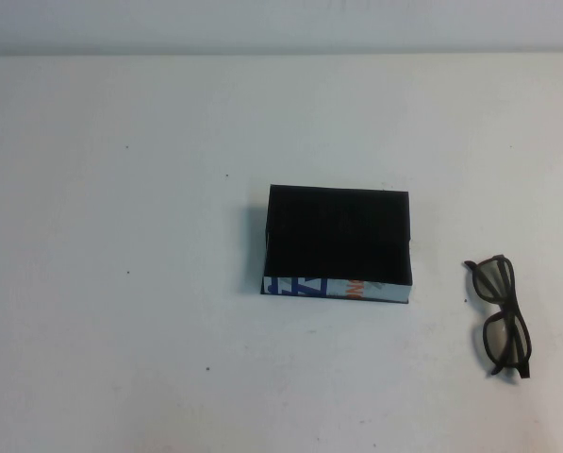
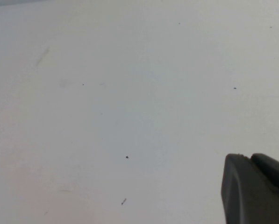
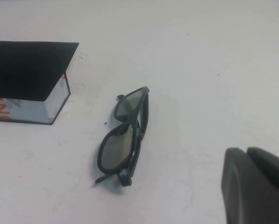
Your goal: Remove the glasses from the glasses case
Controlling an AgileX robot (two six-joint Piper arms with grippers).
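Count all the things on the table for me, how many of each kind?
glasses: 1, on the table right of the case
glasses case: 1
left pincer: 1, over bare table
right pincer: 1, near the glasses
Total: 4

One pair of glasses (image 1: 501,315) and one glasses case (image 1: 338,245) sit on a single white worktop (image 1: 121,283); two grippers, left gripper (image 2: 256,191) and right gripper (image 3: 256,186), show at their wrist views' edges.

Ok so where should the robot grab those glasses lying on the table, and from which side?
Judging by pose, grip the glasses at the bridge between the lenses, from above: they lie folded on the table, apart from the glasses case. The right gripper is nearer; the left gripper sees bare table.
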